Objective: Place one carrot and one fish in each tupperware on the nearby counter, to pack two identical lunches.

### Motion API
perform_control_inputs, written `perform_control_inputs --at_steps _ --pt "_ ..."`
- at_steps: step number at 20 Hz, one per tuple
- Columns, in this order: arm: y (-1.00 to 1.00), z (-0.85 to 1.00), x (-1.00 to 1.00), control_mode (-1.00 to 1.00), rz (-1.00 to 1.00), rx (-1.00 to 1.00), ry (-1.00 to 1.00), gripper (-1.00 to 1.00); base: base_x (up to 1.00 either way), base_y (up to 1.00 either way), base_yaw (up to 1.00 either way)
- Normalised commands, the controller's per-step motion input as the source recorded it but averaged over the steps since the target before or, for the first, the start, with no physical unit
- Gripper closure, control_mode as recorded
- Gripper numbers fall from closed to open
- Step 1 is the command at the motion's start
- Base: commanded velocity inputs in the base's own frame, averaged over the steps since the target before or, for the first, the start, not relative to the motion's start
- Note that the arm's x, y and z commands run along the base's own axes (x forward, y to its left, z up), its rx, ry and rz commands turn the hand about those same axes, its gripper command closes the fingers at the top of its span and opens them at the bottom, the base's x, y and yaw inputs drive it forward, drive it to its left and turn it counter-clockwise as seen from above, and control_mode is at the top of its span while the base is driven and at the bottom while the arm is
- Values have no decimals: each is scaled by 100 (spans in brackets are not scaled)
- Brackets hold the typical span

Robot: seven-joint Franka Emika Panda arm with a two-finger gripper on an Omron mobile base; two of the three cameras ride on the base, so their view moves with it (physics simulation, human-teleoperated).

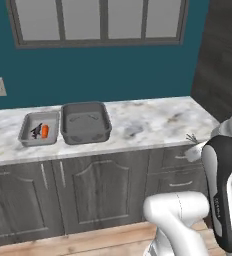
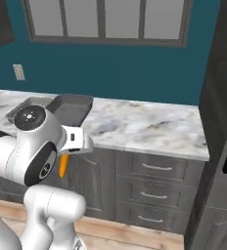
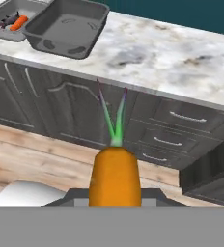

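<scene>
One lunch looked packed: the small tupperware [image 1: 38, 129] near the counter's [image 1: 148, 122] left end held a carrot and a dark fish. The larger tupperware [image 1: 85, 122] beside it sat empty. The gripper [image 3: 115, 190] clasped a second carrot [image 3: 115, 177] before the cabinets [image 3: 61, 103]; a second fish remained, I judged.

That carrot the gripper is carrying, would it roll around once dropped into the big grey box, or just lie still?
The carrot looks round and tapered, so it would probably roll a little, curving toward its narrow end. It seems stiff; only the thin green stalks look floppy. The larger tupperware has raised walls, which should likely stop any roll.
</scene>
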Motion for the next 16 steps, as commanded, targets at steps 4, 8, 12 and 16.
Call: perform_control_inputs --at_steps 4,8,12,16 --pt "0 0 0 100 0 0 0 100 56 100 0" --pt "0 0 0 100 0 0 0 100 81 61 0" --pt "0 0 0 100 0 0 0 100 84 52 0" --pt "0 0 0 100 0 0 0 100 86 24 0"
